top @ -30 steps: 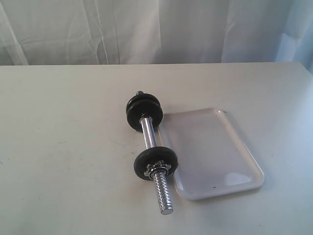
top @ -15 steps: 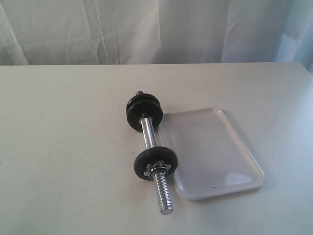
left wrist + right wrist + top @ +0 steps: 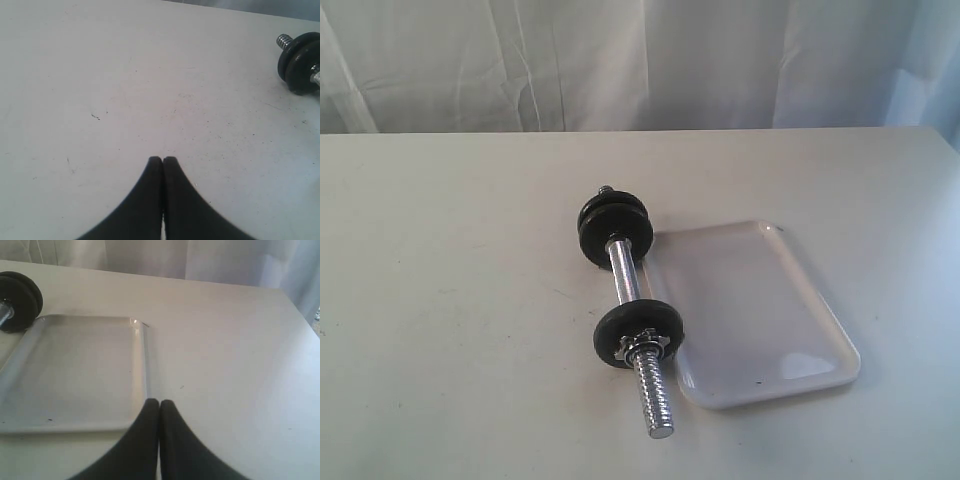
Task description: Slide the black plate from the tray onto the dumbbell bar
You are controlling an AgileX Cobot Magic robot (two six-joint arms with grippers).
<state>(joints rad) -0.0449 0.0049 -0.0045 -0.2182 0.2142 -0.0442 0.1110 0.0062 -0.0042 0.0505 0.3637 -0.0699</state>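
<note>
Left gripper (image 3: 163, 160): two fingers (image 3: 145, 205), matte black with a smooth, uniform surface. Each finger has a narrow, rounded tip. The inner faces are flat and straight. The outer edges sweep outward in a concave curve toward the base, so the pair has a flared, bell-like outline. The bases are cut off by the frame edge.

Right gripper (image 3: 159, 402): same build. Its fingers (image 3: 142, 445) are the same matte black, with the same rounded tips, straight inner faces and flaring outer curves. Edges look slightly soft in this view.
</note>
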